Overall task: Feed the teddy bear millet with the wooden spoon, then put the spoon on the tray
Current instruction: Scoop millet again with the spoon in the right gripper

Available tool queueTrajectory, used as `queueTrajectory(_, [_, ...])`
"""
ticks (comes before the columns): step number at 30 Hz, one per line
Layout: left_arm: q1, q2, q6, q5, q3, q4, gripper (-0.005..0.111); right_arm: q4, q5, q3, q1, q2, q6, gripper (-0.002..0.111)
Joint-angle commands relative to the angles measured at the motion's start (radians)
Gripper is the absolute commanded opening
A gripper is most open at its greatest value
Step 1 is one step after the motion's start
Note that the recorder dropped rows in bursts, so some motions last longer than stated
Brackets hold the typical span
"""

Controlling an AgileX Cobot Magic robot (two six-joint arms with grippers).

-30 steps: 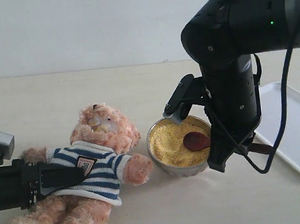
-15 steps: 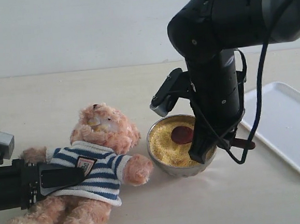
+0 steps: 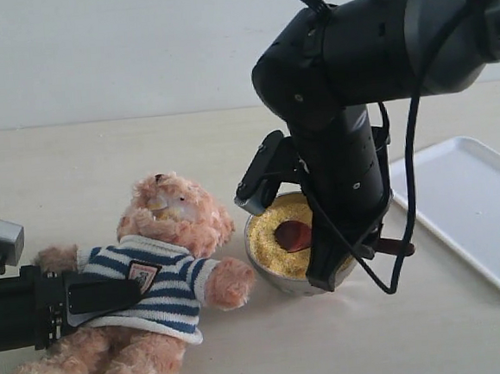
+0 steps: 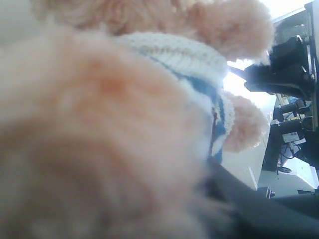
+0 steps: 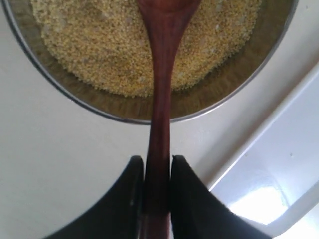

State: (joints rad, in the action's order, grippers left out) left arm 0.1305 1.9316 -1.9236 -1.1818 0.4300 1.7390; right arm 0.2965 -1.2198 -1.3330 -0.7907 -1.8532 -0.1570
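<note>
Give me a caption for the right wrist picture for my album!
Right gripper pinching the wooden spoon, its head over the millet in the metal bowl.

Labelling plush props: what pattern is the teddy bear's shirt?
Navy-and-white stripes on the teddy bear, clearest in the exterior view.

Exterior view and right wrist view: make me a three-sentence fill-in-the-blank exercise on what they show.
The right gripper is shut on the dark reddish-brown wooden spoon's slim ____.
The spoon's round end is over fine yellow millet heaped in a shiny round metal ____.
The fluffy light-brown teddy bear wears a navy-and-white ____ shirt.
Missing words: handle, bowl, striped.
</note>
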Motion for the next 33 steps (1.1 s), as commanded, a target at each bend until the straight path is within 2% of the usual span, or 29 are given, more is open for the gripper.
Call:
queueTrajectory(1, [-0.003, -0.001, -0.008, -0.039, 0.002, 0.005, 0.005, 0.009, -0.001, -0.005, -0.046, 0.001, -0.02, 0.0])
queueTrajectory(11, [-0.003, -0.001, -0.008, -0.039, 0.002, 0.005, 0.005, 0.115, -0.001, -0.005, -0.069, 0.001, 0.067, 0.0])
queueTrajectory(33, [-0.003, -0.001, -0.008, -0.039, 0.002, 0.005, 0.005, 0.206, -0.001, -0.005, -0.068, 0.017, 0.055, 0.0])
